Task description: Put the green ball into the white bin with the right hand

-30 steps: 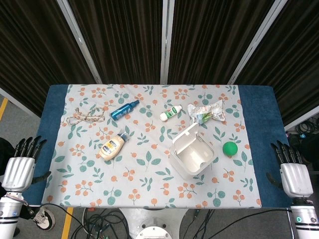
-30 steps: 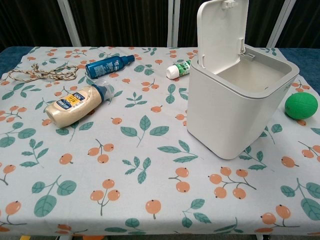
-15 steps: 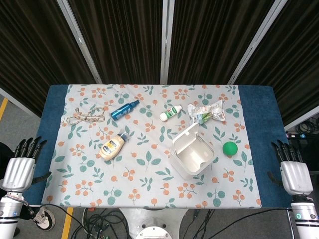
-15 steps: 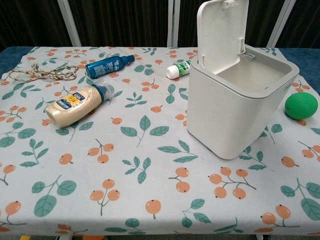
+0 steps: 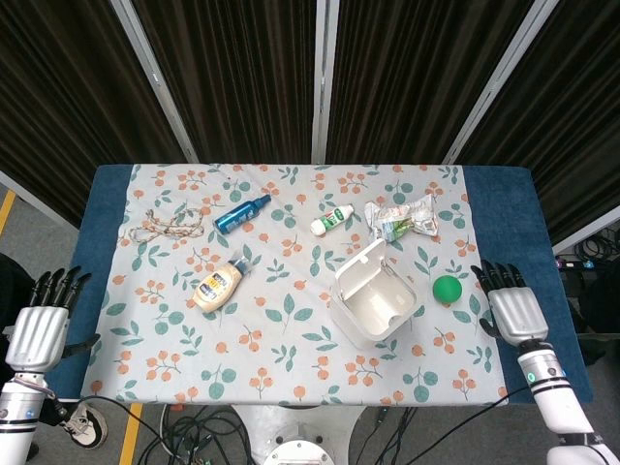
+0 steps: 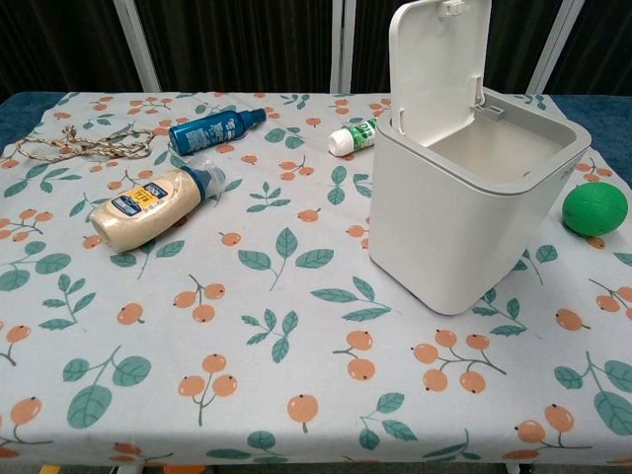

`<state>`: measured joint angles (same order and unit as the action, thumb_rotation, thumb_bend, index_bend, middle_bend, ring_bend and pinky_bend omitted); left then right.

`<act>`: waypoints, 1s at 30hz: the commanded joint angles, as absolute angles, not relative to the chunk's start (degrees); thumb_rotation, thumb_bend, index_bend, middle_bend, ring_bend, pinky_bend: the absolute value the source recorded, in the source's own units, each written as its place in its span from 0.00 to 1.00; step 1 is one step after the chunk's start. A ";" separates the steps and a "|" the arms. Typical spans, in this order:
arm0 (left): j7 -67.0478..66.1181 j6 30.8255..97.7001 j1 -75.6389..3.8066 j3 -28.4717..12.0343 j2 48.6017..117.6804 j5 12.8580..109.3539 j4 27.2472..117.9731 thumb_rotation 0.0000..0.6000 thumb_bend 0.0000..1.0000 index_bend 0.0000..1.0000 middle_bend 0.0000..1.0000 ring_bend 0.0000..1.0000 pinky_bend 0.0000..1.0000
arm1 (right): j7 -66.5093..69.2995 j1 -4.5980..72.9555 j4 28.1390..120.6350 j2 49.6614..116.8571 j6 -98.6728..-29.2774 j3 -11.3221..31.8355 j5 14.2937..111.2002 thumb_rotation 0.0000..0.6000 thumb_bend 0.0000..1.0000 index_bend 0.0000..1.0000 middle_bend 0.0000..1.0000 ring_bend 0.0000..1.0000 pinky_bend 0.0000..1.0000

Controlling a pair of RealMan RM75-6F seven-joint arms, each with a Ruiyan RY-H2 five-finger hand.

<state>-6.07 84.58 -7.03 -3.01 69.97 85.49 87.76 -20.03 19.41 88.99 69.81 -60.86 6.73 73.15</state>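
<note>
Dark curtains back a table (image 5: 504, 208) spread with a floral cloth (image 5: 291, 320). Landmark: the white bin (image 5: 373, 302), standing on the cloth right of centre with its lid hinged up and its interior empty, as the chest view confirms. The green ball (image 5: 446, 289) rests on the cloth just to the right of the bin, apart from its wall and untouched. The right hand (image 5: 515, 312) hovers further right of the bin, beyond the ball and near it, over the table's right border; its fingers are extended and apart, holding nothing. The left hand (image 5: 39, 329) is far to the left of the bin, off the table's edge, fingers likewise extended and empty. Progress, as judged from this arrangement: no part of the transfer is complete. The reach to the ball appears to be at its approach stage; grasping, lifting, carrying over the bin's open mouth and releasing all remain.
</note>
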 commanded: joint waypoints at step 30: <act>-3.64 83.95 -7.16 -3.17 71.45 84.59 84.61 1.00 0.00 0.11 0.02 0.00 0.05 | -23.50 27.23 81.31 79.66 -54.96 5.80 67.40 1.00 0.26 0.01 0.22 0.25 0.46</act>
<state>-3.88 83.76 -7.20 -3.12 71.22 84.50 84.89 -23.48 27.20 81.28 79.66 -54.99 5.82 67.43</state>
